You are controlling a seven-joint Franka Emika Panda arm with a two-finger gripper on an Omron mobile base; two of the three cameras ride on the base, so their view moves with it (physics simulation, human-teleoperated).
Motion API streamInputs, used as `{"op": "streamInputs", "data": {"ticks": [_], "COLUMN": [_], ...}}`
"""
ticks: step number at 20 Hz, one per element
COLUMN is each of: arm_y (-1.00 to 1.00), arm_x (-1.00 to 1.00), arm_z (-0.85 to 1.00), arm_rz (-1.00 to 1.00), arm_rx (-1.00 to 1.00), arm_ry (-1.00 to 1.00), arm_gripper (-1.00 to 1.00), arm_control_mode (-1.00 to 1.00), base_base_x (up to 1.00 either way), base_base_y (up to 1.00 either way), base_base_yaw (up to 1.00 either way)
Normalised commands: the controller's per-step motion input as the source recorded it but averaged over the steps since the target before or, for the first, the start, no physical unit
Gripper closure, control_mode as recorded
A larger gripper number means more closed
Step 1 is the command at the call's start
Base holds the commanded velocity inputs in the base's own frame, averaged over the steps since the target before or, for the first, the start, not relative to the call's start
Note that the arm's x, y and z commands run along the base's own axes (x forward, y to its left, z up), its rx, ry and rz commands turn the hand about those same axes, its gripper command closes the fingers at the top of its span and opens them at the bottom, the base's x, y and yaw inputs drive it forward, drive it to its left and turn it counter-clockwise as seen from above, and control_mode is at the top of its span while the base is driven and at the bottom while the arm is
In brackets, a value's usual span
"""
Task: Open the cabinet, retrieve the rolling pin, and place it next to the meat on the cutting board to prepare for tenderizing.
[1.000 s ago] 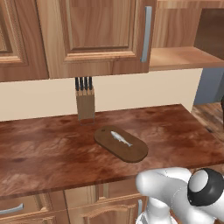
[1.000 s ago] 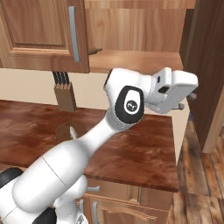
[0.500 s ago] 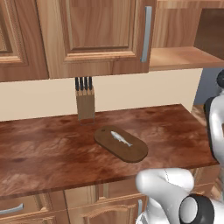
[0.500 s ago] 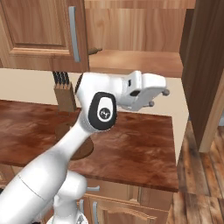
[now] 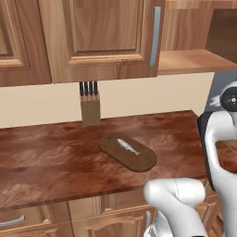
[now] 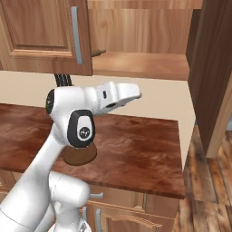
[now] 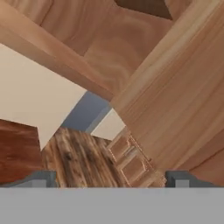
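Left base view: the cabinet (image 5: 99,39) hangs over the counter (image 5: 51,162), its left door shut, with a grey bar handle (image 5: 155,36) at the door's right edge. To the right of that door the cabinet's interior shelf (image 5: 194,60) is exposed. The cutting board (image 5: 128,152) lies flat on the counter with the meat (image 5: 128,146) on top of it. A knife block (image 5: 90,107) stands just behind the board, against the wall.

Right base view: the gripper (image 6: 131,93) is raised over the counter, below the open shelf and pointing right toward the swung-open cabinet door (image 6: 213,72). The board peeks out below and left of the gripper, behind the arm.

Hand view: the fingertips (image 7: 41,178) stand far apart at the bottom corners, jaws wide with nothing between them. Ahead of the gripper are the open door's wood panel and the plank floor (image 7: 78,159) below. The rolling pin cannot be made out.
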Motion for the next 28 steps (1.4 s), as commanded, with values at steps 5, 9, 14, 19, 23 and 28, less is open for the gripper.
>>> {"op": "streamInputs", "data": {"ticks": [5,9,14,19,23,28], "arm_y": [0.88,0.95,0.99,0.99,0.88,0.51], "arm_x": [0.05,0.14,0.12,0.01,0.0,0.03], "arm_z": [0.11,0.18,0.24,0.19,0.08,0.06], "arm_rz": [0.21,0.2,0.21,0.24,0.29,0.32], "arm_rx": [0.21,0.23,0.24,0.22,0.19,0.16], "arm_ry": [-0.12,-0.06,-0.03,-0.02,-0.06,-0.15], "arm_gripper": [-1.0,-1.0,-1.0,-1.0,-1.0,-1.0], "arm_control_mode": [-1.0,-1.0,-1.0,-1.0,-1.0,-1.0], "base_base_x": [0.0,0.0,0.0,0.0,0.0,0.0], "base_base_y": [0.0,0.0,0.0,0.0,0.0,0.0], "base_base_yaw": [0.0,0.0,0.0,0.0,0.0,0.0]}}
